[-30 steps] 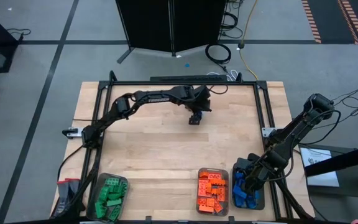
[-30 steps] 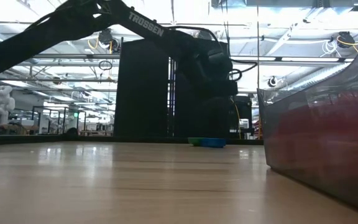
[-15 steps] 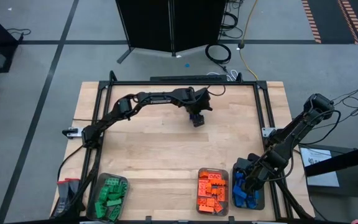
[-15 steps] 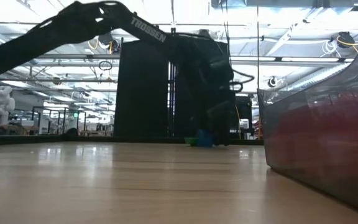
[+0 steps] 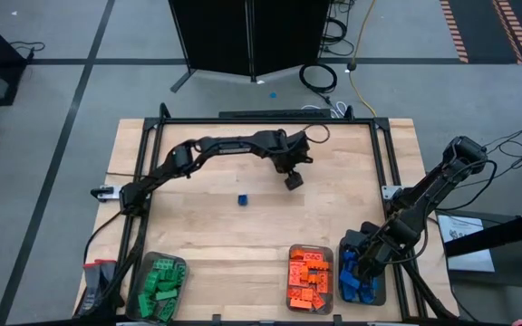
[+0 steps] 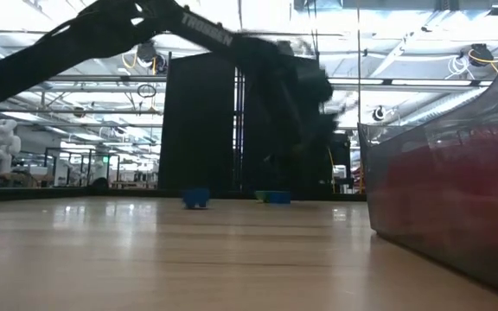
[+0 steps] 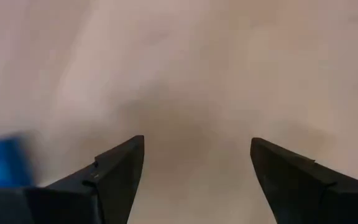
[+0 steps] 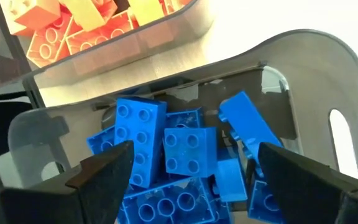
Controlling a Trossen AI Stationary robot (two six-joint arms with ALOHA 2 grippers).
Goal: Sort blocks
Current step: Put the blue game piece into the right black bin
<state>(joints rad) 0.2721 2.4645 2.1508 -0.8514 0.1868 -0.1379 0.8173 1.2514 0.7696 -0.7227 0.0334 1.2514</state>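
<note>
My left gripper hovers open over the far middle of the wooden table, with only bare wood between its fingers. One loose blue block lies flat on the table, nearer and to the left of it. In the low view a small green and blue piece rests on the table farther back. My right gripper hangs open above the blue blocks in their tray and touches none of them.
Three clear trays line the near edge: green blocks at the left, orange blocks right of centre, and blue blocks beside them. A black frame borders the table. The middle of the table is bare wood except for the loose blue block.
My left gripper has shifted a little toward the table's right and near edges and rolled about its own pointing line, staying open. The blue block has slid out from beside the gripper toward the left and near side. It now lies apart on open wood.
</note>
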